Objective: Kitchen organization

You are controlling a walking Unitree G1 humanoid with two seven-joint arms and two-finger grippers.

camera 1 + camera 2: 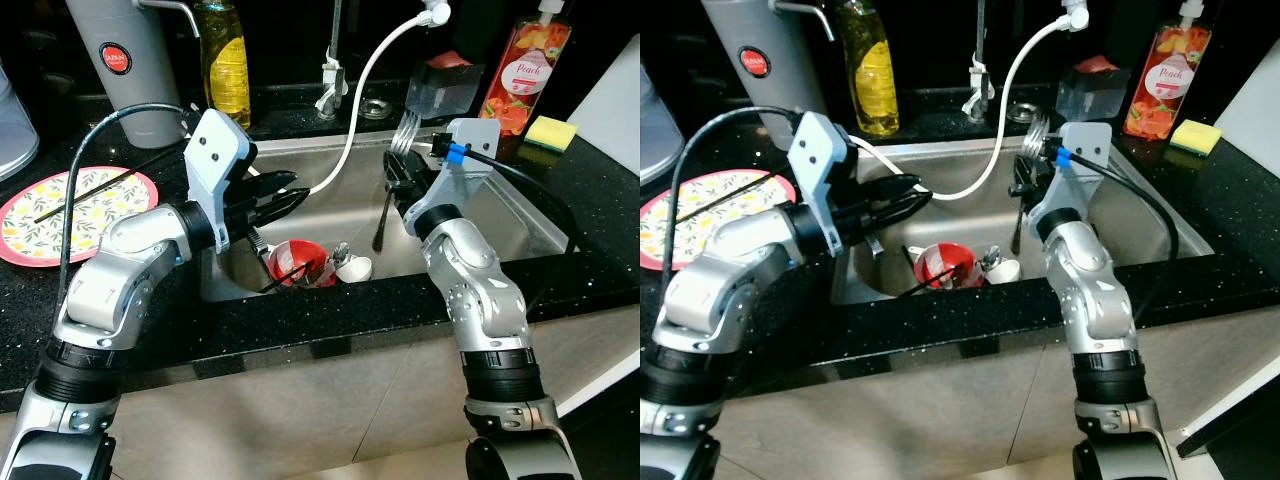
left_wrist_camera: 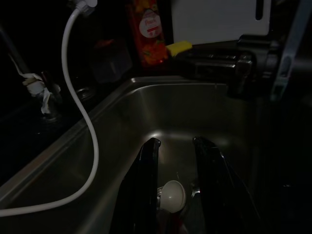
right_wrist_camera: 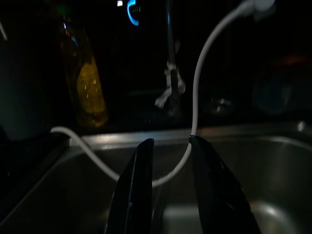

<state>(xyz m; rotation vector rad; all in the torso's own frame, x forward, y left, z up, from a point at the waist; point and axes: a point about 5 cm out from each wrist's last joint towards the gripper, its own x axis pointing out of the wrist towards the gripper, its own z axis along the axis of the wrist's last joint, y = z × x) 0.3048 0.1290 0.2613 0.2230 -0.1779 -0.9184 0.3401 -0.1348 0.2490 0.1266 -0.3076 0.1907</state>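
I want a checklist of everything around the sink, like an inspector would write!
Surface: black speckled counter around a steel sink.
Job's things: red cup, white cup and dark utensils in the sink; fork at the right gripper, grip unclear.
Clutter: floral plate with chopsticks, yellow oil bottle, peach soap bottle, yellow sponge, grey canister.
Grippers: left gripper open above the sink; right gripper open over the sink's far side.
Cables: white hose loops into the sink; black cables on both arms.
Surroundings: tap, dark backsplash.
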